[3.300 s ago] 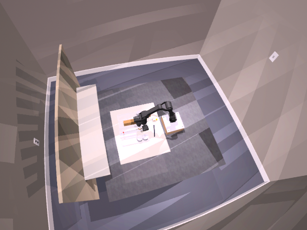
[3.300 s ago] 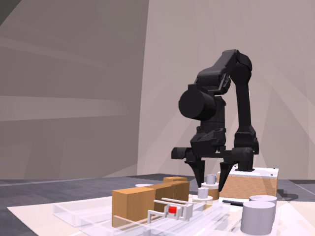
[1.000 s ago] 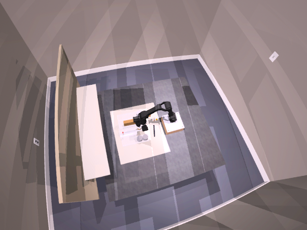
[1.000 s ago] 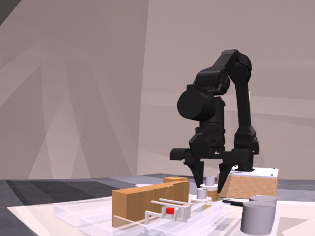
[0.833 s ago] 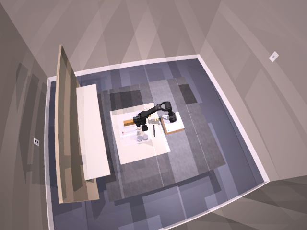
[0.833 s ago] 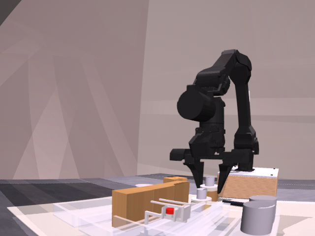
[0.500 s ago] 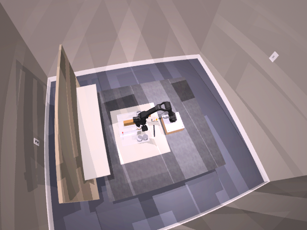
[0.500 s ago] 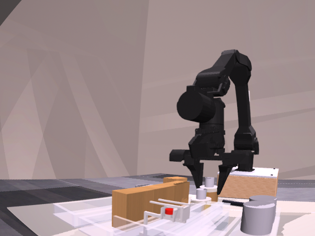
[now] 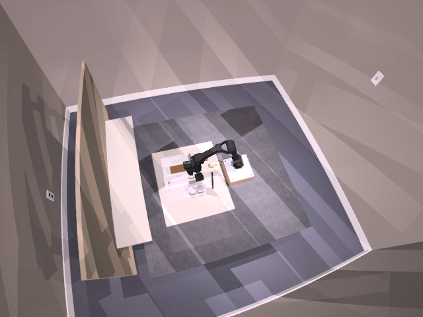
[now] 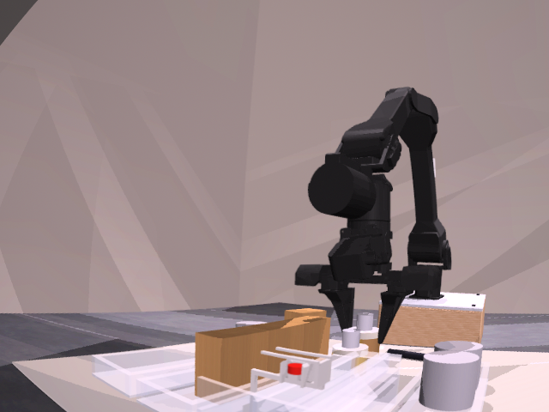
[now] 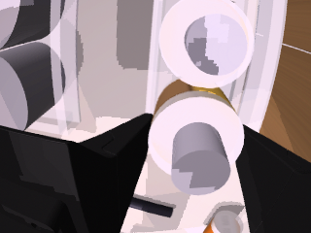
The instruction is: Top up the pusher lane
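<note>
My gripper is shut on an amber jar with a white lid and a grey knob, one finger on each side. The matching jar, with the same white lid and grey knob, is in the clear-walled lane, directly behind the held jar. Their lids nearly touch or overlap in the wrist view. The pusher's red part shows further back. The held jar's base and the low front stop are hidden, so I cannot tell whether it stands on the lane floor.
Two grey cylindrical jars stand in a neighbouring lane. Wooden blocks stand on the lane's other side. A black stick and a small orange item with a pale cap lie in front.
</note>
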You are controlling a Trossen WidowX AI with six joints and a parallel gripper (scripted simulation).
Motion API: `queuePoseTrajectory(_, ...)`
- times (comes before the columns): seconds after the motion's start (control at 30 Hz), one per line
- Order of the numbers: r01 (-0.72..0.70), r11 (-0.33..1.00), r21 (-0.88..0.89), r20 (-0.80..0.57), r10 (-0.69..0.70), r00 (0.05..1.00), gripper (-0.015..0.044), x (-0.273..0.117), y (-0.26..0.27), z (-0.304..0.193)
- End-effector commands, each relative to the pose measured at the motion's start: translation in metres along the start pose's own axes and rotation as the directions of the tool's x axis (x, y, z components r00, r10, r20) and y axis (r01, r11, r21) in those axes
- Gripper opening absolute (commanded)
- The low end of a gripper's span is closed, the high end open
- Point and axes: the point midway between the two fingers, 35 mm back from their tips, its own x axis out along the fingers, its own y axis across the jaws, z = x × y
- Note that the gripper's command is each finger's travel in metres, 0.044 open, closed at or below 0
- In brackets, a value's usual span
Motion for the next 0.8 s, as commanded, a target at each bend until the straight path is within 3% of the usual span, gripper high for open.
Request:
queuePoseTrajectory(0.0,-0.001,1.000,0.002,0.024,0.001,1.000,0.0000,-0.0002,0.0002,0.0056)
queuePoseTrajectory(0.77,-0.001,1.000,0.002,0.024,0.001,1.000,0.0000,0.0068,0.0002,0.0047)
